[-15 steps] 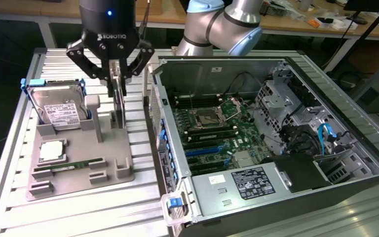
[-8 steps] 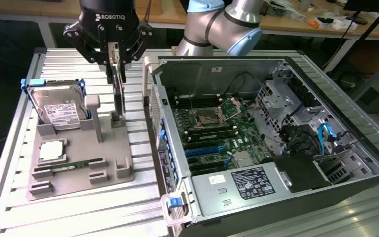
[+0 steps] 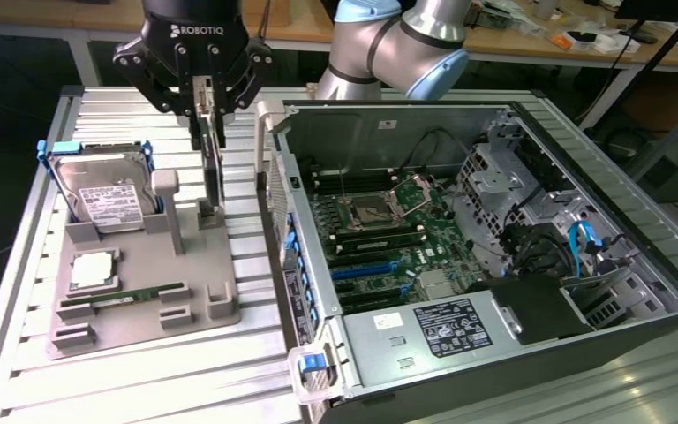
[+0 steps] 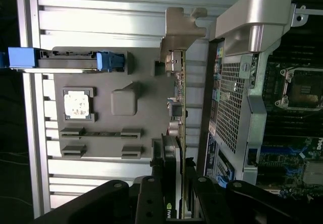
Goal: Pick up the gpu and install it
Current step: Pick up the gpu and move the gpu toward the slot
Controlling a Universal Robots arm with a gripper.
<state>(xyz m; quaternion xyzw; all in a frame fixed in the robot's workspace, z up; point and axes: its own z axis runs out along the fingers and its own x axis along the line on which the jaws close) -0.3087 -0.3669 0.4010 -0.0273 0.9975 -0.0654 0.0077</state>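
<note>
Slatted table (image 3: 139, 389) — claw (image 3: 209, 113) grips thin dark gpu (image 3: 213, 177), maybe touching holder (image 3: 139, 305).

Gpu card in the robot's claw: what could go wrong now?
1. The gripper pinches the gpu by one thin edge while it stands upright, so it might tilt or slip out.
2. The card is close beside the computer case, so its metal bracket might bump the wall.
3. Its lower end looks near the grey holder. I cannot tell if it is free, so it might snag.
</note>
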